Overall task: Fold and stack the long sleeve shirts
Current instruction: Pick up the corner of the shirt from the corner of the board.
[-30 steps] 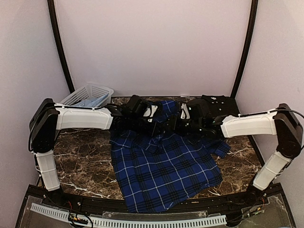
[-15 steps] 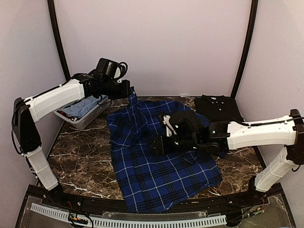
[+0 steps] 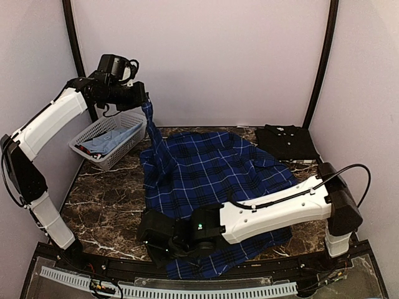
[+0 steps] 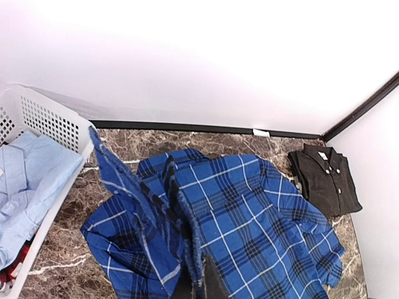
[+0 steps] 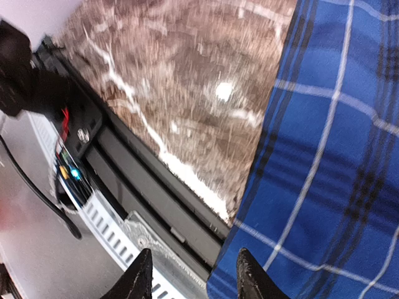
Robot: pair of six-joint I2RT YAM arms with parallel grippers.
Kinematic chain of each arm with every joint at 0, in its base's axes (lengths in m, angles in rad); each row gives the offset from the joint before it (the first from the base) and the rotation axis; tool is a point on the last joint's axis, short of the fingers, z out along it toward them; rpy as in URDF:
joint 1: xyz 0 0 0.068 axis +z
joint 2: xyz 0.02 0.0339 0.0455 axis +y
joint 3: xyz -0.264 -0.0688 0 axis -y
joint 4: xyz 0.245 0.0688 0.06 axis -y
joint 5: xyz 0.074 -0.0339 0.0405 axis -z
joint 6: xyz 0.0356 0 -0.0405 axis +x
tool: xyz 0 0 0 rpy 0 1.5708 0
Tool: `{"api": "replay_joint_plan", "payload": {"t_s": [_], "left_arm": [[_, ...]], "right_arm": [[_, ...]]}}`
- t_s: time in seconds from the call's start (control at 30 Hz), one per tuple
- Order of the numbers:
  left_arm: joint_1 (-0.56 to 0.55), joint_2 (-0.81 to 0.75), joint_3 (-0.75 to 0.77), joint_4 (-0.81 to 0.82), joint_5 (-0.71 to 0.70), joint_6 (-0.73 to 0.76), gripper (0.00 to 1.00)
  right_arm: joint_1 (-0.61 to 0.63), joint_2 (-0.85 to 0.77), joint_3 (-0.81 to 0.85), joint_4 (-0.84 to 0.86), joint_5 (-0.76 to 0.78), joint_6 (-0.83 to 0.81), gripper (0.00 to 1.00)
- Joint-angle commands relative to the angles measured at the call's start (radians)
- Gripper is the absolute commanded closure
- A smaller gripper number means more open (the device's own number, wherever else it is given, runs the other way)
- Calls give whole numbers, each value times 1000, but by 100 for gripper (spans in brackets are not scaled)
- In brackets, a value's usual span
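The blue plaid long sleeve shirt [image 3: 218, 180] lies spread over the marble table. Its left part is pulled up into a strip that rises to my left gripper [image 3: 144, 103], high above the basket's right rim. In the left wrist view that gripper [image 4: 199, 283] is shut on the plaid shirt's [image 4: 249, 212] bunched edge. The black long sleeve shirt [image 3: 288, 142] lies folded at the back right, also seen as a black shirt [image 4: 325, 179] from the left wrist. My right gripper [image 3: 153, 240] hovers low at the shirt's front left corner. It is open [image 5: 194, 280], one finger [image 5: 249, 277] over the plaid hem [image 5: 336, 156].
A white lattice basket [image 3: 134, 115] with a light blue garment [image 3: 109, 140] stands at the back left, partly off the table. The table's front rail [image 5: 156, 187] and a cable tray lie just under my right gripper. Bare marble [image 3: 106, 205] shows left of the shirt.
My left arm has risen up and to the left, drawing the plaid cloth with it. The right arm has swung from the shirt's middle to its front left corner, its jaws a little narrower.
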Motion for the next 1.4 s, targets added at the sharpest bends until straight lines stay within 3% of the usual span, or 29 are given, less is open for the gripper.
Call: {"api": "replay_joint_plan", "payload": {"t_s": [0.0,0.5,0.73,1.37], "left_arm": [[5,-56,-8,-52,20,15,100],[45,-85,-13,-68,38,24,100],[61,-86,-13,-64,68,26,100],[75,-74,-12,-65,84,28,100]], "right_arm": [[51,95,104,-166,19,78,58],[116,335,390,-503,125,187,66],[119,376,430,-559,147,197,71],[147,413,445,-547,96,183,73]]}}
